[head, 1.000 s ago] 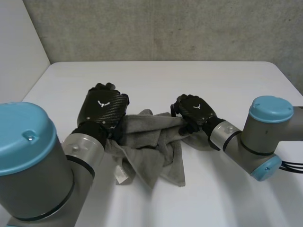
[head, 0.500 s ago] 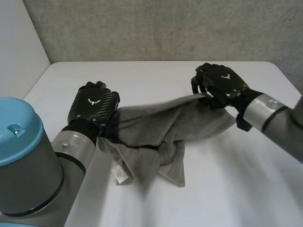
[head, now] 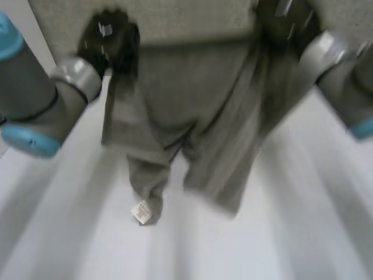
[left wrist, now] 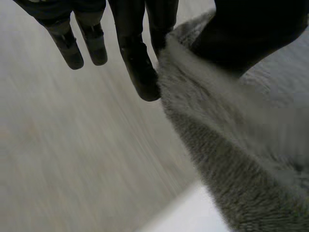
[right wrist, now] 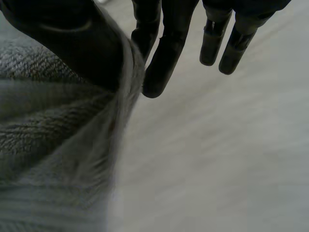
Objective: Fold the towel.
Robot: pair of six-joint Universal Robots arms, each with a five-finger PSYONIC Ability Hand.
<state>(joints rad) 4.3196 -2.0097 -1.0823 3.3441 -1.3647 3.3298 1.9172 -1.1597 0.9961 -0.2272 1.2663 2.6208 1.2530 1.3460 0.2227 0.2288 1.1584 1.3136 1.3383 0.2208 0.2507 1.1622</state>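
Observation:
A grey towel [head: 192, 116] hangs in the air between my two hands, its lower part bunched and twisted, with a white label [head: 141, 212] at the lowest tip. My left hand [head: 111, 41] is raised high and pinches one top corner. In the left wrist view the towel [left wrist: 231, 145] is clamped between the thumb [left wrist: 256, 29] and a finger [left wrist: 140, 63]. My right hand [head: 285, 23] holds the other top corner up. In the right wrist view the towel [right wrist: 53, 135] is squeezed between thumb [right wrist: 63, 34] and finger [right wrist: 164, 53].
The white table [head: 70, 233] lies below the hanging towel. A grey wall [head: 192, 17] stands behind it. Both arms [head: 41, 111] reach upward at the sides.
Both hands have risen sharply and moved apart, lifting the towel off the table so it now hangs spread between them. The right hand closed on its corner.

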